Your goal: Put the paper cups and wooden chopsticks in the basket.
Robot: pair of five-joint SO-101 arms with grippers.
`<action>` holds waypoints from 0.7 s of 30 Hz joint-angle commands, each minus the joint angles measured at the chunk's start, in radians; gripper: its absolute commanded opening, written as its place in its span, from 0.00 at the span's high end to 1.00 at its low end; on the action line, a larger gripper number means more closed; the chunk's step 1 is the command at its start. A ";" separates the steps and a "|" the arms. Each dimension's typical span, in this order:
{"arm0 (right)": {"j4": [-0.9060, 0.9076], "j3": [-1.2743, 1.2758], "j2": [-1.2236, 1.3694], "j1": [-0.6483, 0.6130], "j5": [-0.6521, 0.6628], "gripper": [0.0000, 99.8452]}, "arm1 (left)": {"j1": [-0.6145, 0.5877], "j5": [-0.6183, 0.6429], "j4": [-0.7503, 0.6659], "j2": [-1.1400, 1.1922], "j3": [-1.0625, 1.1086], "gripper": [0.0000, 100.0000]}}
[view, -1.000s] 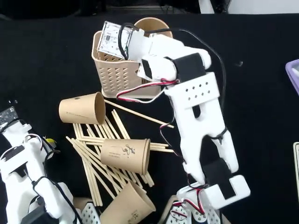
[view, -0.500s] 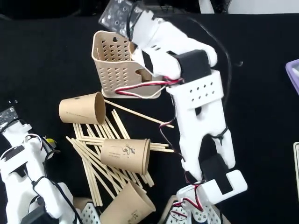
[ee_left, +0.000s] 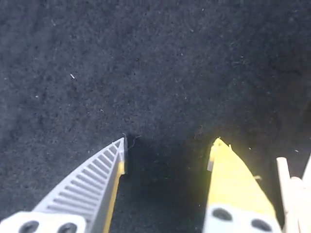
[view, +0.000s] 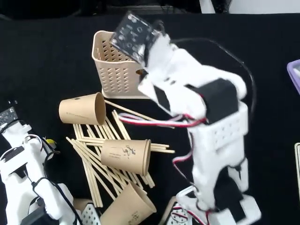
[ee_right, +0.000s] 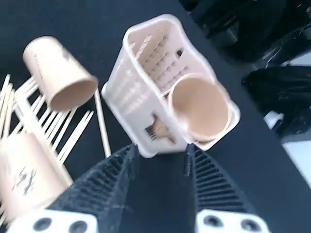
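The beige slotted basket point(view: 115, 70) point(ee_right: 146, 107) stands at the back of the table, with one paper cup point(ee_right: 199, 109) upright inside it. My right gripper point(ee_right: 160, 150) hangs open and empty just above the basket's near side. Three paper cups lie on their sides: one point(view: 82, 108) point(ee_right: 58, 73) near the basket, one point(view: 125, 156) on the wooden chopsticks point(view: 101, 159) point(ee_right: 63, 131), one point(view: 126, 206) at the front edge. My left gripper point(ee_left: 168, 143) is open over bare black cloth, with chopstick ends point(ee_left: 286, 194) beside one finger.
The right arm point(view: 211, 122) stretches from the front edge up to the basket and covers its right end. The left arm point(view: 23, 178) sits at the front left corner. A purple object point(view: 294, 75) shows at the right edge.
The right arm has drawn back from over the basket toward the front and risen. The cup seen at the basket's far end before is now hidden by the wrist in the high view.
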 commanded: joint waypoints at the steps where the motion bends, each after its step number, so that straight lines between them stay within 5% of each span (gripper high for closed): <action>1: 0.028 0.236 -0.142 -0.029 0.110 0.84 | 0.022 0.005 -0.017 -0.009 0.002 0.72; 8: -0.009 0.823 -0.444 -0.141 0.413 0.84 | 0.022 0.005 -0.018 -0.009 0.002 0.72; 15: -0.281 1.325 -0.624 -0.169 0.443 0.75 | 0.022 0.005 -0.020 -0.009 0.002 0.72; 21: -0.325 1.508 -0.710 -0.236 0.489 0.75 | 0.022 0.005 -0.021 -0.009 0.002 0.72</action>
